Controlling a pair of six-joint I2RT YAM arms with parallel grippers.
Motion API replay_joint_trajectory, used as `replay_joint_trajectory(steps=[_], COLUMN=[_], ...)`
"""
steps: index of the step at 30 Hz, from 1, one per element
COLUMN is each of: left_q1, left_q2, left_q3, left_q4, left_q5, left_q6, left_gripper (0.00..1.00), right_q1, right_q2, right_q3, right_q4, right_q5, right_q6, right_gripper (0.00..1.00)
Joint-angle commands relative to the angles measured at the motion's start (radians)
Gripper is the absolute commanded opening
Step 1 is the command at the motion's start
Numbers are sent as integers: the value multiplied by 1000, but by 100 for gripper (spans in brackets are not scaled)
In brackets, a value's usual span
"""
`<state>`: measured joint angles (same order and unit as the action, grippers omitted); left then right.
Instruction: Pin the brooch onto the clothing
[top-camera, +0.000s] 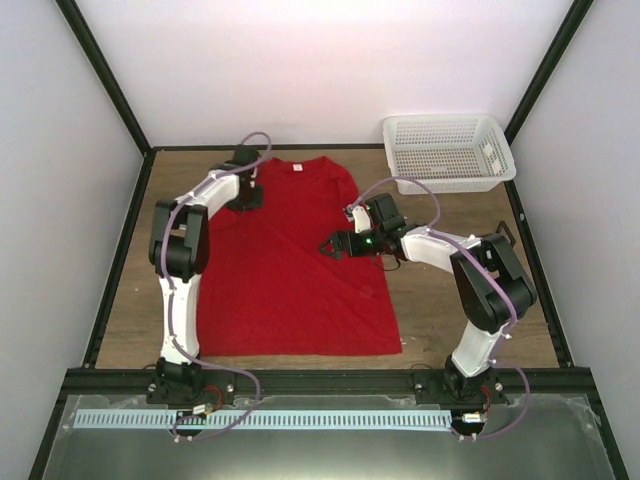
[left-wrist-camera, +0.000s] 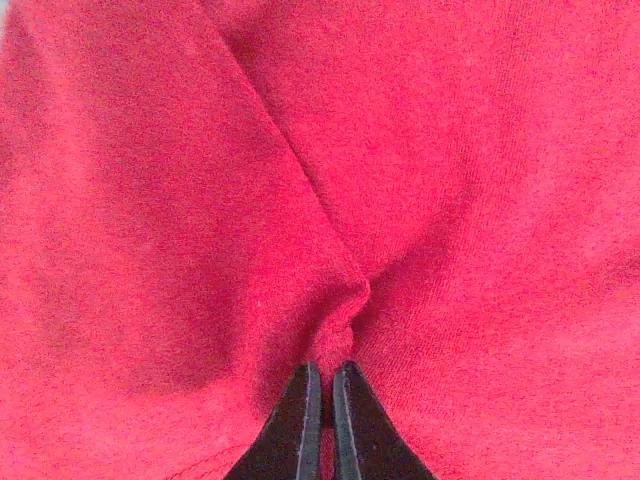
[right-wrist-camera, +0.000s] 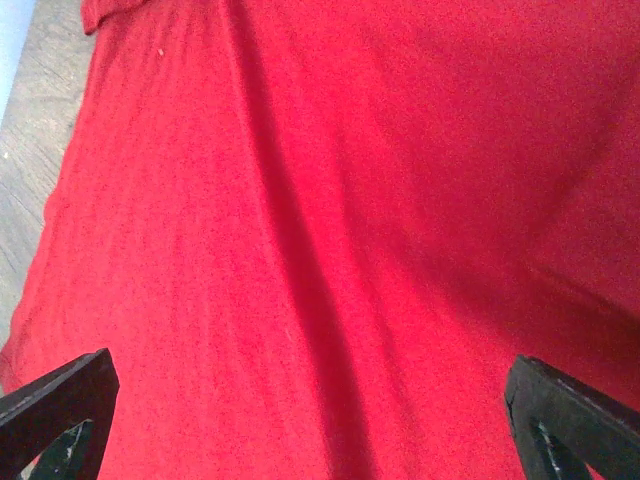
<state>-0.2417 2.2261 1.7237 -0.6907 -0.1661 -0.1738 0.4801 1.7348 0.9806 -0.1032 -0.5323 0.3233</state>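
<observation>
Surface: a brown wood-grain table (top-camera: 440, 300), with black rails along its left, right and near edges.
Middle, nearer the left edge: a red T-shirt (top-camera: 290, 290) lay spread on the wood, its neck toward the far edge and its hem close to the near edge, with long soft creases in the cloth.
Far right corner: a white mesh basket (top-camera: 448, 150) stood upright, apart from the T-shirt.

Red T-shirt (top-camera: 290, 280) flat; shoulder puckered
</observation>
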Motion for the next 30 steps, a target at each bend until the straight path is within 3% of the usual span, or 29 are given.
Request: replay_joint_trajectory(steps=[1, 6, 13, 15, 22, 24, 25, 26, 27, 30], left_q1=[102, 125, 155, 182, 371, 413, 426, 432, 430, 404], left_q2=[-44, -38, -18, -8, 11, 30, 36, 36, 32, -38], left_q3=[100, 114, 178, 229, 359, 419, 444, 464, 477, 410], left_q4=[-17, -16, -51, -70, -43, -62, -75, -90, -106, -98], left_q5=[93, 172, 155, 113, -174, -244, -271, -293, -290, -202], left_q6=[3, 17, 39, 45, 43, 42, 44, 45, 44, 25], left_gripper=[0, 3, 4, 0, 0, 10, 19, 33, 45, 64], right_q1=[10, 16, 16, 17, 18, 17, 17, 17, 17, 17], right_q2=[29, 61, 97, 88, 67, 53, 48, 40, 36, 20], right_q3=[17, 24, 21, 3, -24, -24, -20, -14, -4, 28], right_q4=[5, 11, -7, -1, -3, -5, -6, -14, -21, -45], right_q5=[2, 7, 12, 21, 38, 38, 42, 49, 55, 68], right_q6=[-7, 4, 28, 32, 36, 36, 34, 33, 29, 22], right_gripper=[100, 100, 100, 100, 100, 100, 100, 100, 100, 100])
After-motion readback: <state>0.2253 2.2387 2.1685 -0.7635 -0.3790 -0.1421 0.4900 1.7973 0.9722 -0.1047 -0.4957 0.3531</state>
